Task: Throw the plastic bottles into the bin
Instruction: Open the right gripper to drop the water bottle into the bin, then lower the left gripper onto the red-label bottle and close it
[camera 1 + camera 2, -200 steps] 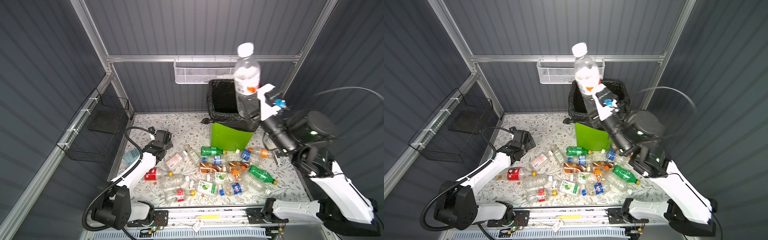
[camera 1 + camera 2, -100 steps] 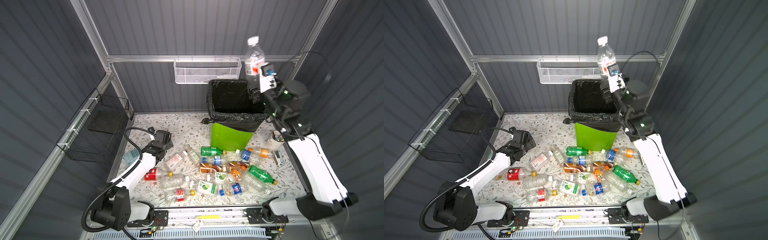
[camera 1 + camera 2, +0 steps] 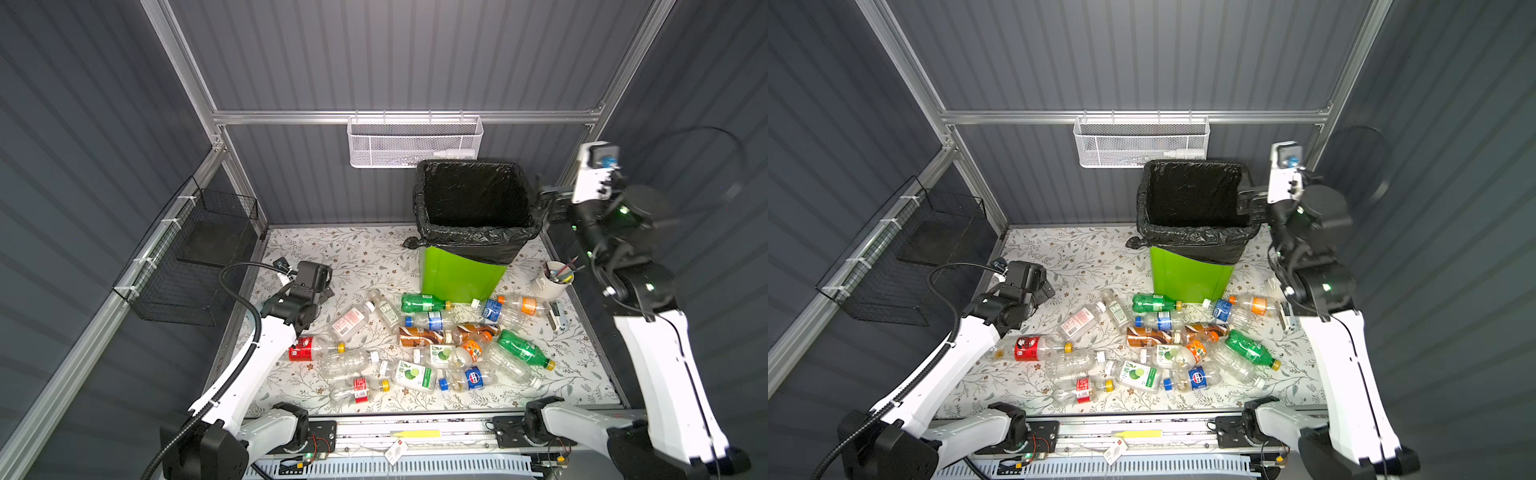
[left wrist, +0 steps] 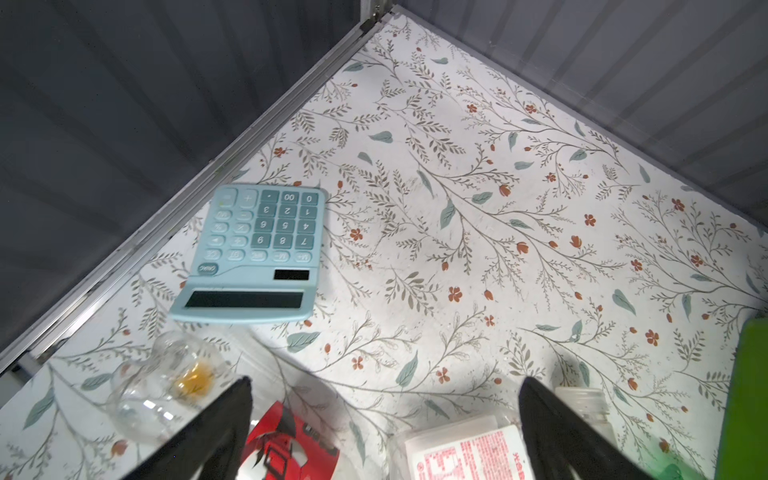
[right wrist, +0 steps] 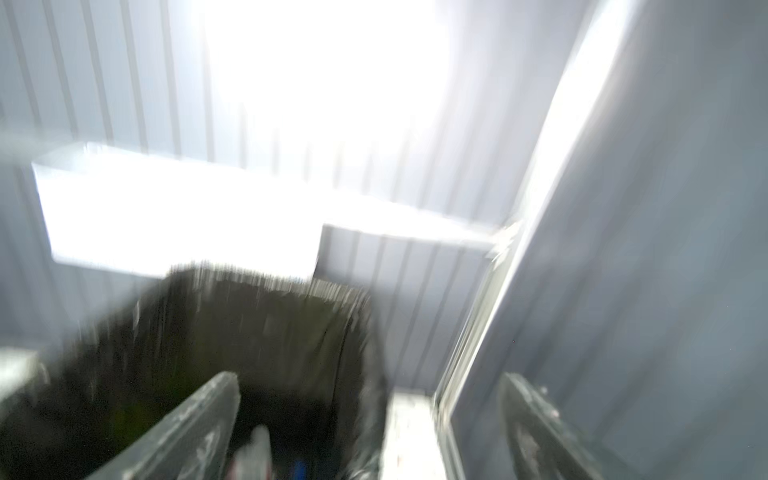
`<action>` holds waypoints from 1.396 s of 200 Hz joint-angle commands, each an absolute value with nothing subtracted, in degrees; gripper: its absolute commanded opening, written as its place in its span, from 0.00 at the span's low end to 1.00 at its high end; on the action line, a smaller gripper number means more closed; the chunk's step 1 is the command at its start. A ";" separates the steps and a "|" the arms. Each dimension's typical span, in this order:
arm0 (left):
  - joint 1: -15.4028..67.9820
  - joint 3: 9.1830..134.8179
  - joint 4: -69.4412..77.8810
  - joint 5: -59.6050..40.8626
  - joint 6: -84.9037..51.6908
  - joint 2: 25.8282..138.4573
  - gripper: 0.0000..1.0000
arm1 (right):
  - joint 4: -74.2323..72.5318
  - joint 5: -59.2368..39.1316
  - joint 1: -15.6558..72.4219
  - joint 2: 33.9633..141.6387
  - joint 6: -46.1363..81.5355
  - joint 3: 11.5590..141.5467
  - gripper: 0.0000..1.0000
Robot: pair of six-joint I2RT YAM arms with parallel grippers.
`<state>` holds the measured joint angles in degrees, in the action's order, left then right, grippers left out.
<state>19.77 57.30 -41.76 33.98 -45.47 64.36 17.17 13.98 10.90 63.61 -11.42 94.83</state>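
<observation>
The green bin (image 3: pixel 457 278) (image 3: pixel 1187 282) with its black bag stands at the back right in both top views. My right gripper (image 3: pixel 550 203) (image 3: pixel 1250 203) hangs at the bin's right rim, open and empty. Its wrist view is blurred: the right gripper (image 5: pixel 370 378) has spread fingers (image 5: pixel 216 415) over the bag, where a pale shape (image 5: pixel 253 453) lies. Several plastic bottles (image 3: pixel 436 345) (image 3: pixel 1167 345) lie on the floor in front of the bin. My left gripper (image 3: pixel 326 293) (image 3: pixel 1048 291) (image 4: pixel 384 386) is open well above the table, behind a red-labelled bottle (image 4: pixel 291 449) and a white-labelled bottle (image 4: pixel 469 453).
A white mesh basket (image 3: pixel 415 143) hangs on the back wall and a black wire basket (image 3: pixel 199 257) on the left wall. A white cup of pencils (image 3: pixel 552 282) stands right of the bin. A pale blue calculator (image 4: pixel 257 253) lies by the left wall.
My right arm held a clear bottle high over the bin, moved right and a little down to its right rim and opened; the bottle has left the grip. The left arm moved a little up and to the left.
</observation>
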 commanded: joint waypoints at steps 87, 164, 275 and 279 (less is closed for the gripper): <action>19.60 49.75 -62.05 29.30 -70.92 66.63 1.00 | 20.34 10.38 -1.42 55.46 7.85 66.70 0.99; 19.60 41.85 -50.53 23.87 -74.89 69.56 1.00 | 21.27 7.19 -4.57 54.43 11.24 62.75 0.99; 19.49 34.83 -39.84 21.28 -77.95 69.22 0.93 | 21.97 6.08 -4.66 54.16 11.54 62.49 0.99; 19.50 34.84 -39.78 21.33 -77.96 69.20 0.92 | 21.95 6.08 -4.66 54.08 11.47 62.45 0.99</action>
<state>19.77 35.86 -41.17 22.31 -76.40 69.49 21.41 6.55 -4.43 54.59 11.38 62.87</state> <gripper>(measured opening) 0.936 0.991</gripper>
